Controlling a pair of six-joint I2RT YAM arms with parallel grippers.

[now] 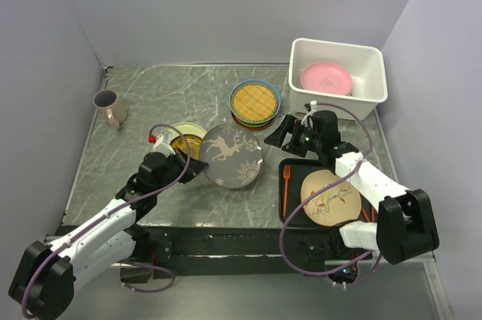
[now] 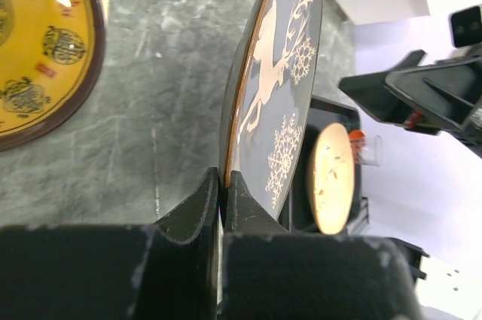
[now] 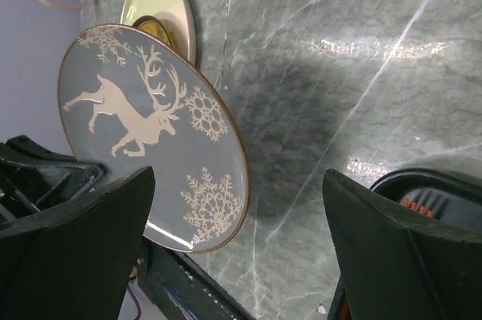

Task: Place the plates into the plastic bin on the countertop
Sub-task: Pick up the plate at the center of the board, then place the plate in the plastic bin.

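My left gripper (image 1: 197, 163) is shut on the left rim of the dark grey deer plate (image 1: 231, 156), which it holds tilted just above the countertop (image 1: 151, 94). In the left wrist view the fingers (image 2: 203, 199) pinch the rim of that plate (image 2: 282, 86). My right gripper (image 1: 285, 136) stands open just right of the plate, with nothing between its fingers (image 3: 83, 237); the deer plate (image 3: 151, 132) lies ahead of them. The white plastic bin (image 1: 376, 71) at the back right holds a pink plate (image 1: 326, 77). A yellow lattice plate (image 1: 254, 102) tops a small stack behind.
A yellow-green plate (image 1: 188, 139) with a brown dish on it sits behind the left gripper. A mug (image 1: 111, 107) stands at the far left. A black tray (image 1: 290, 207) at the near right carries a cream plate (image 1: 330, 197) and an orange fork (image 1: 286, 188).
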